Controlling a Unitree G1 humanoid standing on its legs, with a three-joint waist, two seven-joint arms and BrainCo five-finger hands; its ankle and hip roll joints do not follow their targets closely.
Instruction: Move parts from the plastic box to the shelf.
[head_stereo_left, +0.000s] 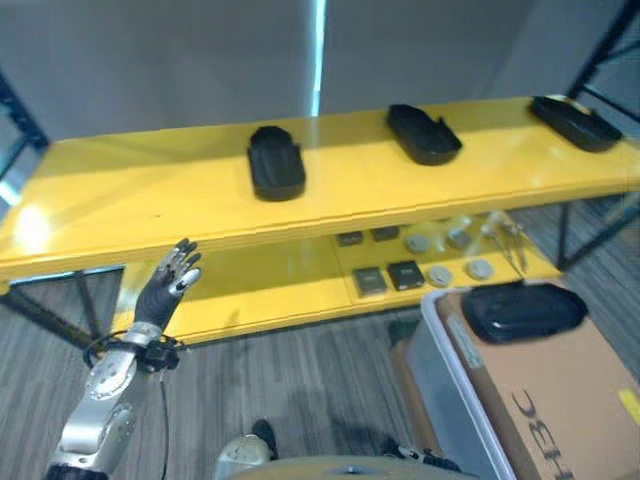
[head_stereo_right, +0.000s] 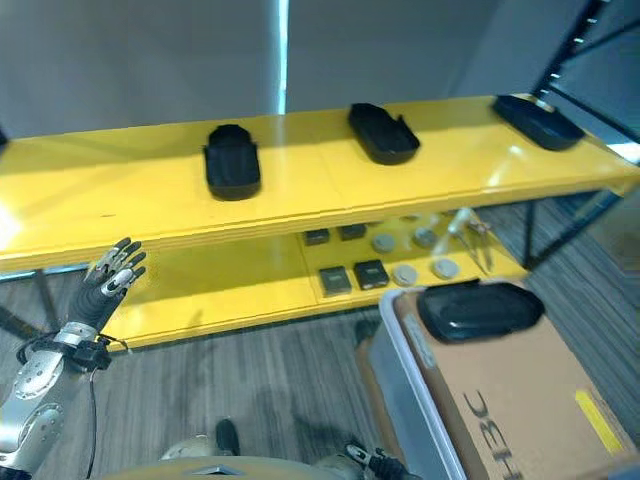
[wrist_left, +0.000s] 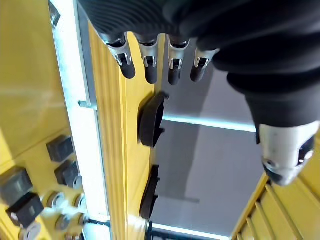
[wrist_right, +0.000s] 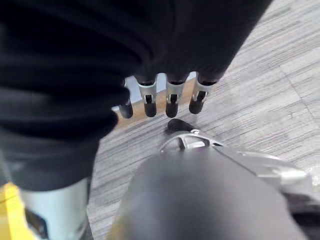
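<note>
Yellow shelf (head_stereo_left: 150, 195) boards run across the far side of the scene in two levels, and three black parts sit along the upper level: one near the middle (head_stereo_left: 275, 162), one further right (head_stereo_left: 423, 133) and one at the far right end (head_stereo_left: 575, 122), all well apart. On the lower level (head_stereo_left: 260, 285), right of centre, lie small dark square pieces (head_stereo_left: 405, 274) and a cluster of grey round pieces (head_stereo_left: 460, 270). I raise my left hand (head_stereo_left: 172, 278) at the near left, in front of the edge of the upper board, its fingers (wrist_left: 150, 62) straight and slightly spread, holding nothing and touching nothing. At the near right stands the plastic box (head_stereo_left: 450, 390), pale-walled, with a brown cardboard box sitting in its top. One more black part (head_stereo_left: 522, 309) rests on the far end of that cardboard, still at the box and apart from the shelf. My right hand (wrist_right: 160, 102) shows in its own wrist view above grey striped floor (wrist_right: 280, 90), its fingers hanging straight and loose with nothing between them. Behind the shelf stands a grey wall (head_stereo_left: 180, 60) with a thin bright vertical strip (head_stereo_left: 318, 55).
</note>
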